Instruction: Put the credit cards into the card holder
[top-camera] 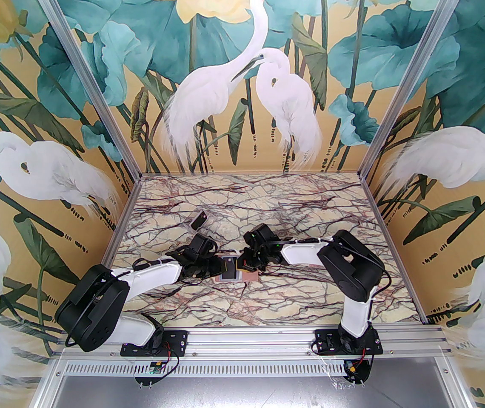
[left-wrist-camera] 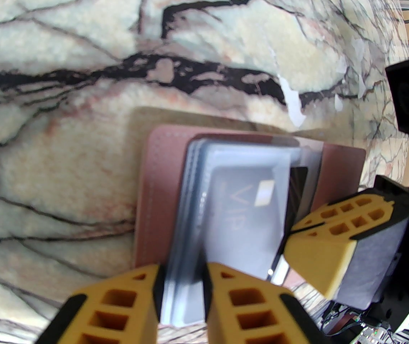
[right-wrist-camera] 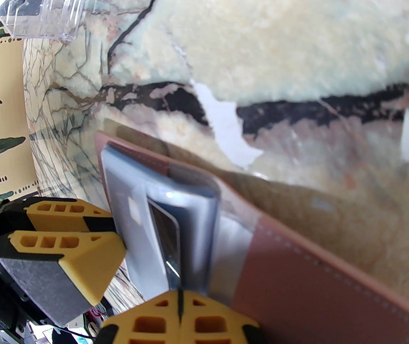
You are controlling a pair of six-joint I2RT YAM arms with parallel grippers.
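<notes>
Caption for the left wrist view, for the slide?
Left gripper jaws straddle clear sleeves of the card holder, VIP card inside, right gripper shut alongside.

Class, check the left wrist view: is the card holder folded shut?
No, the card holder lies open, its clear sleeves fanned out and a dark card showing through one.

card holder (left-wrist-camera: 154,199): pink, lying open, sleeves up | black card (left-wrist-camera: 242,210): VIP lettering, partly inside clear sleeve

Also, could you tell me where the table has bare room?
The far strip of table between the back wall and the clear box is bare, as is the near strip before the arm bases. Crowded: the centre, where left pincer and right pincer meet at the card holder.
</notes>
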